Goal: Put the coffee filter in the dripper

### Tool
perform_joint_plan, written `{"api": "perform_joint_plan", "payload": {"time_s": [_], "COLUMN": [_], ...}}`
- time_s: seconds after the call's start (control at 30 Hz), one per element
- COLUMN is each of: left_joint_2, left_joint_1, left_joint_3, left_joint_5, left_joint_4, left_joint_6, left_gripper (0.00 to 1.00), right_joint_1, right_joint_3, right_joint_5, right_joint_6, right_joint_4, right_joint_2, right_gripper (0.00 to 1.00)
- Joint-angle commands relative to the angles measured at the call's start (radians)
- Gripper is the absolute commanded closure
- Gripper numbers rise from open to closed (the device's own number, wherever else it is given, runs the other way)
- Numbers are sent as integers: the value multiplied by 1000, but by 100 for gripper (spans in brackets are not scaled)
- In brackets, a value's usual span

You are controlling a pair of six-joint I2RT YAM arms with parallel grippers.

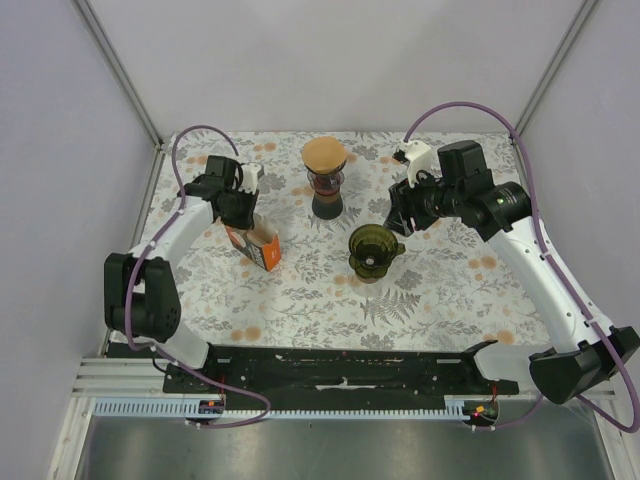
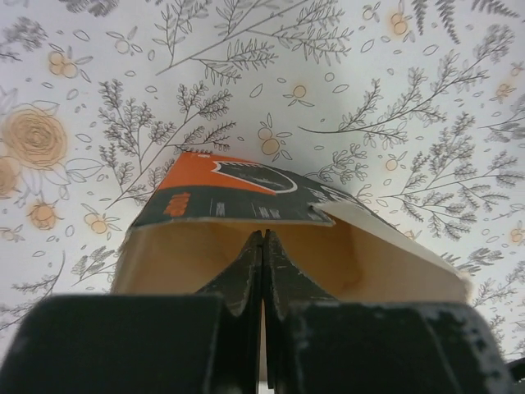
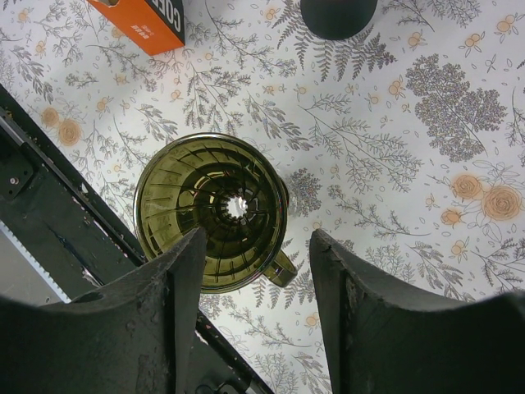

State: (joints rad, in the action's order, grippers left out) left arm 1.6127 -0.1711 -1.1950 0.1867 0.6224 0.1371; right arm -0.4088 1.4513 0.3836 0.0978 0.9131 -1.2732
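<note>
Left wrist: left claw (image 2: 262, 238) closed, tips inside the open filter box (image 2: 221, 193).

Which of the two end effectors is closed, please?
The left end effector: its jaws meet at the orange box mouth, while the right end effector stands open.

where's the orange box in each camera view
Top external: orange box left of centre, left of the green dripper.
Left wrist: box lower centre, open end toward camera, left gripper shut at its mouth.
Right wrist: box in the top left corner, cut off.
Shared landmark: the floral tablecloth.
</note>
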Motion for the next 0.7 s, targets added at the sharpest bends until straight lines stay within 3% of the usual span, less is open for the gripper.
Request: {"api": "perform_joint_plan", "payload": {"time_s": [0.0,0.4,0.57,0.67], "left_joint_2": [-118,-224,-273,-292], "left_joint_1": [4,10,10,10], "left_joint_3": [-92,-216,-323,-425], "left_joint_5": [13,49,120,232], "left_joint_4": [26,149,189,243], "left_joint_6": [22,12,-36,-27], "left_gripper": [98,98,98,98], "right_joint_1": [-7,-28,-137,-229], "right_joint_3": [20,49,116,178], "right_joint_5": [-5,-5,-45,-51], "right_joint_6": [-4,0,8,66], "right_joint_4": [-17,-19,-78,-120], "right_joint_2": [20,40,31,2], "right_gripper": [39,39,41,40]}}
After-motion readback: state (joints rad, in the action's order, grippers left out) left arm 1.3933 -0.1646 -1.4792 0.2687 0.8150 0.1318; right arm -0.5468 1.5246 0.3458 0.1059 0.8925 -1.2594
